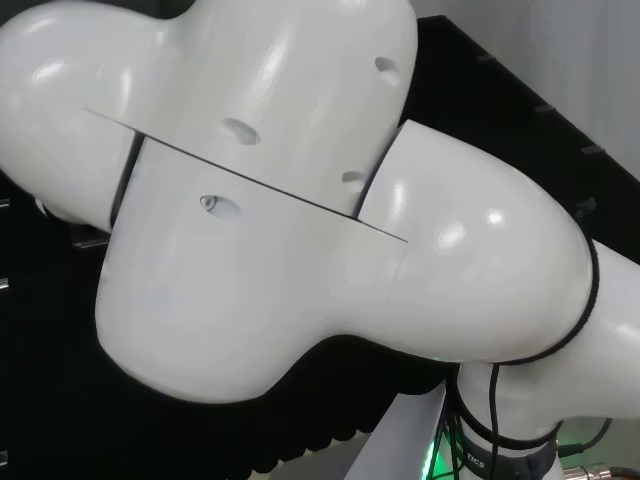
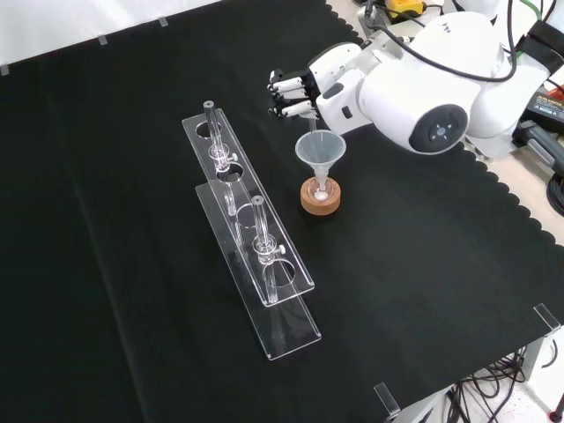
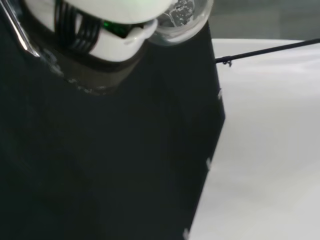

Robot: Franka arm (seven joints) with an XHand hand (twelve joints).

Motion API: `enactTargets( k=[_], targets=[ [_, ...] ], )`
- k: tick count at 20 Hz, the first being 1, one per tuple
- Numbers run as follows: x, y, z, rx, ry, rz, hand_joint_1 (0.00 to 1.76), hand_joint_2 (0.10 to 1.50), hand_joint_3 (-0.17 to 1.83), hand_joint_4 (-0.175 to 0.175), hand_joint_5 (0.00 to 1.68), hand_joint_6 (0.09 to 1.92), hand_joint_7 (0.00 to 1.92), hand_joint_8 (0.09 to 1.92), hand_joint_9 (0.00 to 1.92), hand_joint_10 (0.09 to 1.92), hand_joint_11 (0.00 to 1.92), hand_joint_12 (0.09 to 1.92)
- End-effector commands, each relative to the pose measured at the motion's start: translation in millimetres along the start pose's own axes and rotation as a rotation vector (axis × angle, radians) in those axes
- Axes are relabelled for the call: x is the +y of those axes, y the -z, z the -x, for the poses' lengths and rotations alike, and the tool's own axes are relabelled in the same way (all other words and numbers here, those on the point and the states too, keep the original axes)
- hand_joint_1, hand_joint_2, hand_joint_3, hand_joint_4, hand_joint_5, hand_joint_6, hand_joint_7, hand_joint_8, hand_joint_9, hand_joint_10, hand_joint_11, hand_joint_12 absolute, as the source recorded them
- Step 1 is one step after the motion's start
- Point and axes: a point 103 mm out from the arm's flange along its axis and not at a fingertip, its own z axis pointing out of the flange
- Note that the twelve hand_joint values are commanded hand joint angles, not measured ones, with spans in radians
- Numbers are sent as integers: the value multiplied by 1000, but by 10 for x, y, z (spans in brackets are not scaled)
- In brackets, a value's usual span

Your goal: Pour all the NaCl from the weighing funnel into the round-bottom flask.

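In the front view a small round-bottom flask sits on a cork ring with a clear plastic funnel in its neck. The hand hovers just beyond the funnel's rim and slightly to its left, with its fingers curled together. The wrist view shows a clear rounded glass piece with white grains in it, the weighing funnel, held close against the blurred white part of the hand. How far it is tipped I cannot tell.
A clear acrylic rack lies left of the flask in the front view, with two upright posts of its own and its round holes empty. The arm's big white link stands right of the hand. White arm links cover the head view.
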Motion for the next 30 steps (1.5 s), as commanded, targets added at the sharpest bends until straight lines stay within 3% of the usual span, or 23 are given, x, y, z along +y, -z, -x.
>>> enactTargets(
  k=[1,7,19,30],
  targets=[
    [1,-62,55,156,16,8,1117,656,653,175,1276,667,547,633,906,355,745,1096],
    [6,-150,173,371,33,25,1117,656,653,175,1276,668,549,634,906,355,746,1096],
    [90,-462,332,638,34,9,1117,654,655,175,1277,668,551,635,906,355,750,1095],
    [125,-830,526,941,10,-14,1117,653,657,175,1277,668,552,635,907,355,751,1094]
  ],
)
